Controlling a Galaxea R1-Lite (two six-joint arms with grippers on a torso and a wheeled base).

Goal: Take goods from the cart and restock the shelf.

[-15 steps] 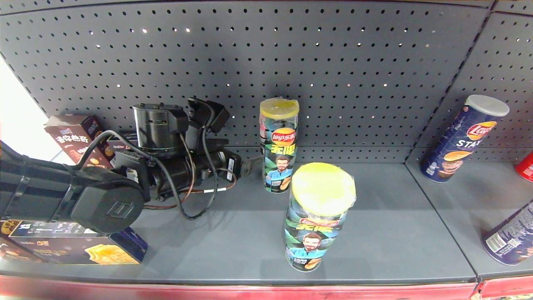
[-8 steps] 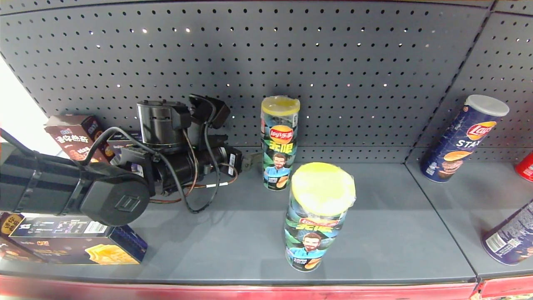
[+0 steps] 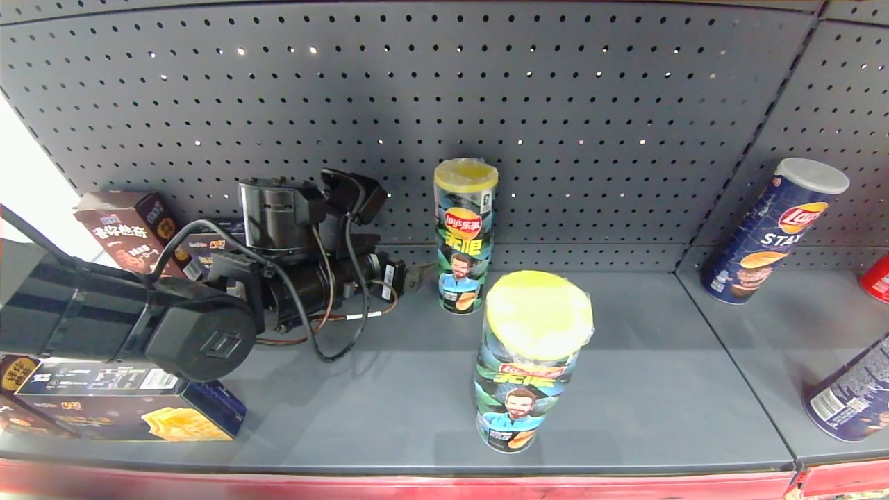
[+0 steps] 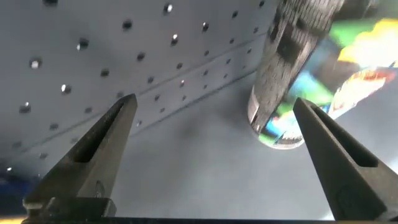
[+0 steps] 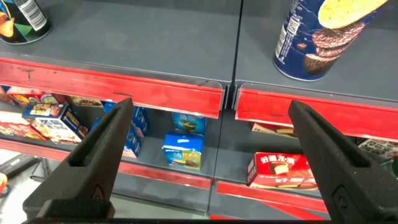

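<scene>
The left gripper's fingers (image 4: 99, 149) are spread wide with nothing between them. The left gripper (image 4: 214, 102) is low over the grey shelf (image 3: 660, 389), pointing right along it. The rear green chip can (image 3: 465, 236) stands upright at the centre of the head view, against the back panel. It lies just beyond one fingertip rather than inside the gap, and whether that tip touches it is hard to say. The left arm comes in from the left edge of the head view, passing over a dark box with a yellow picture (image 3: 139, 410) at the lower left. A brown box (image 3: 132, 232) leans at the back behind the arm. A front green chip can (image 3: 531, 361) stands upright below centre, near the shelf's front edge and well apart from the rear one. On the right of the frame, past the shelf divider, a blue can (image 3: 771, 232) stands upright near the back panel. A red can (image 3: 876, 278) is cut off by the right edge, and a dark blue can (image 3: 851, 399) sits at the lower right. The right gripper (image 5: 211, 106) is also parted and empty, hanging in front of the shelf's red front strip (image 5: 155, 87), with boxed goods on the lower shelves beneath.
</scene>
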